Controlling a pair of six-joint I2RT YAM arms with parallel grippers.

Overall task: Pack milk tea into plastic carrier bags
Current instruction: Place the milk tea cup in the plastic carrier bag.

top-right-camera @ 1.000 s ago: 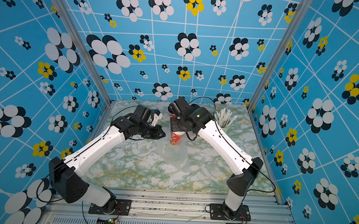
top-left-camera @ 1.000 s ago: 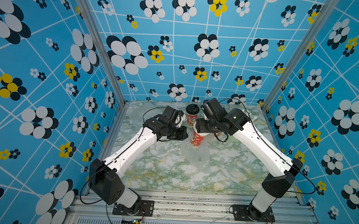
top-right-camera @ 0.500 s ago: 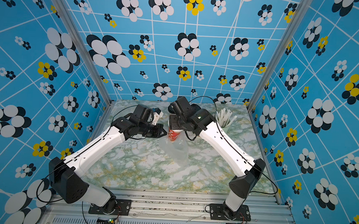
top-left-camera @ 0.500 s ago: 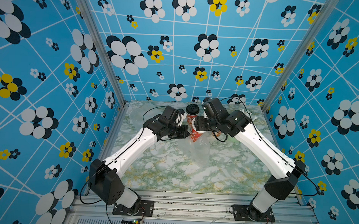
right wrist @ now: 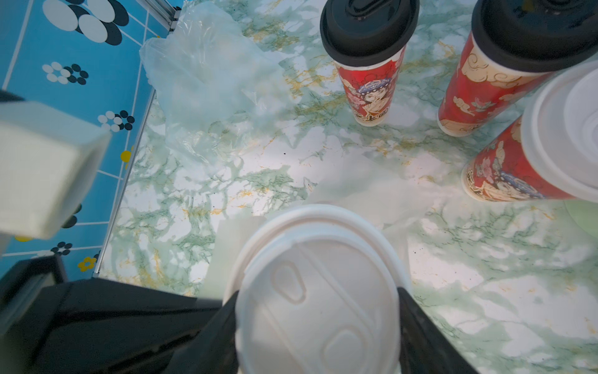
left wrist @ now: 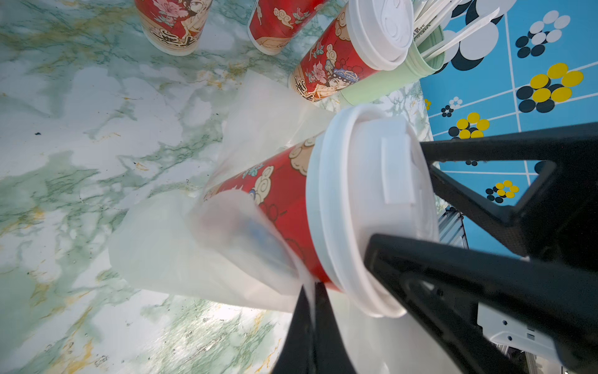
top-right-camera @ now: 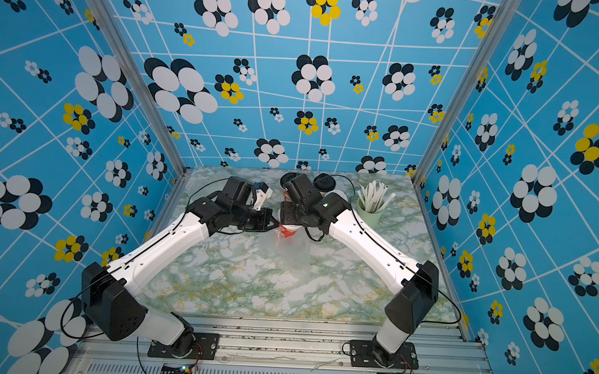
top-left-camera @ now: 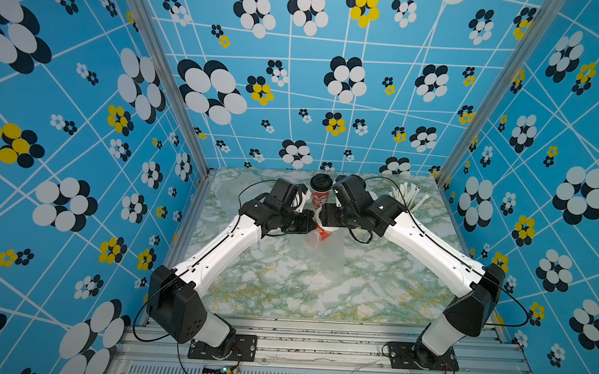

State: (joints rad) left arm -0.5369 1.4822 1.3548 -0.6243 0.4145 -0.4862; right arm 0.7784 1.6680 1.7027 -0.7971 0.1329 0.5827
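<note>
Fingers: your left gripper (left wrist: 311, 311) pinches bag (left wrist: 168, 246), right gripper (right wrist: 318, 323) hugs cup (left wrist: 284, 200) lid.
Room: open table (top-left-camera: 251, 297) up front.
Blocking: three cups (right wrist: 369, 84) behind.

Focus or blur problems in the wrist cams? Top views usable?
Left wrist view: bag edge nearest the lens smeared, white-lidded cup fairly sharp. Right wrist view: that cup's lid fills the foreground, soft; black-lidded cups behind are crisp. Both top views: sharp, evenly lit, bag barely shows against the table.
</note>
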